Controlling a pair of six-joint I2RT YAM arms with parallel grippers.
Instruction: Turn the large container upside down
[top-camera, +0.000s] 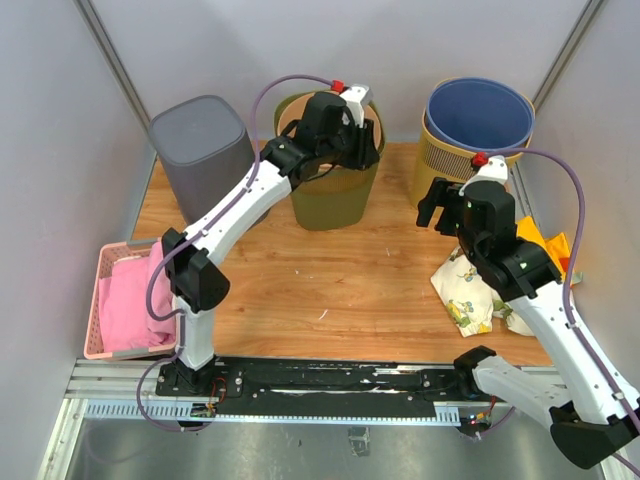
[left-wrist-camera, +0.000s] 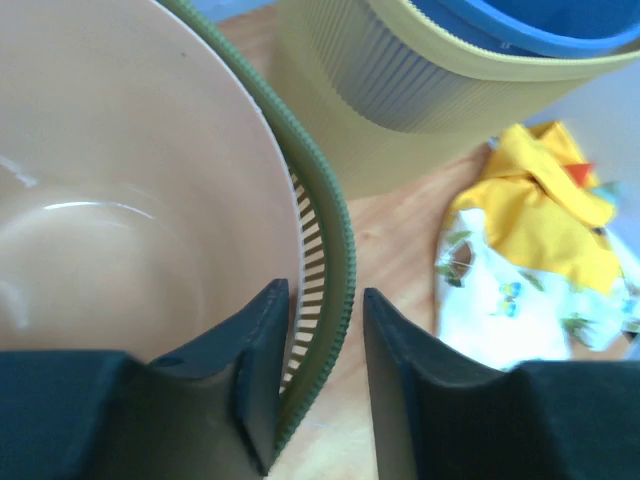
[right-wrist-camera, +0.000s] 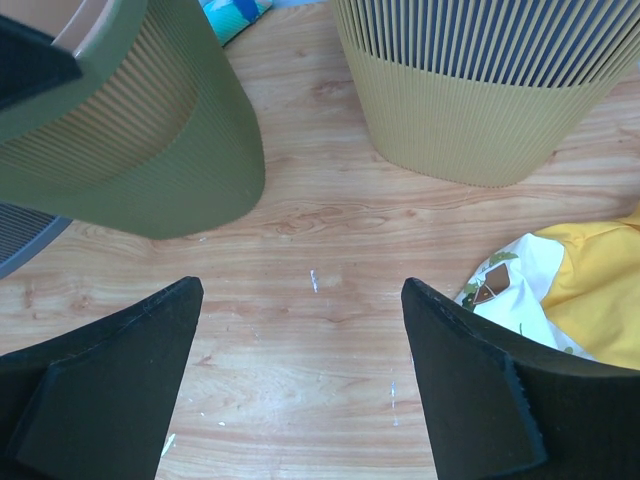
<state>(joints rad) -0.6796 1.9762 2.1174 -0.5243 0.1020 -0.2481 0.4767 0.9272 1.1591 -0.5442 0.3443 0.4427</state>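
Note:
The large container (top-camera: 335, 195) is an olive-green ribbed bin with a beige inside, standing upright at the back middle of the wooden table. My left gripper (top-camera: 358, 140) reaches over its right rim. In the left wrist view the left gripper (left-wrist-camera: 327, 300) straddles that rim: one finger lies against the beige inner wall (left-wrist-camera: 130, 170), and the other sits just outside the green edge, not closed on it. My right gripper (top-camera: 432, 205) hovers open over bare wood to the right of the bin. In the right wrist view the right gripper (right-wrist-camera: 302, 290) holds nothing, and the bin (right-wrist-camera: 150, 130) stands at upper left.
A yellow ribbed bin (top-camera: 445, 160) with a blue bin (top-camera: 478, 112) nested in it stands back right. A grey bin (top-camera: 200, 150) sits back left. A pink basket (top-camera: 93, 310) of pink cloth is at front left. Patterned cloth (top-camera: 470, 290) and yellow cloth (top-camera: 545, 240) lie on the right.

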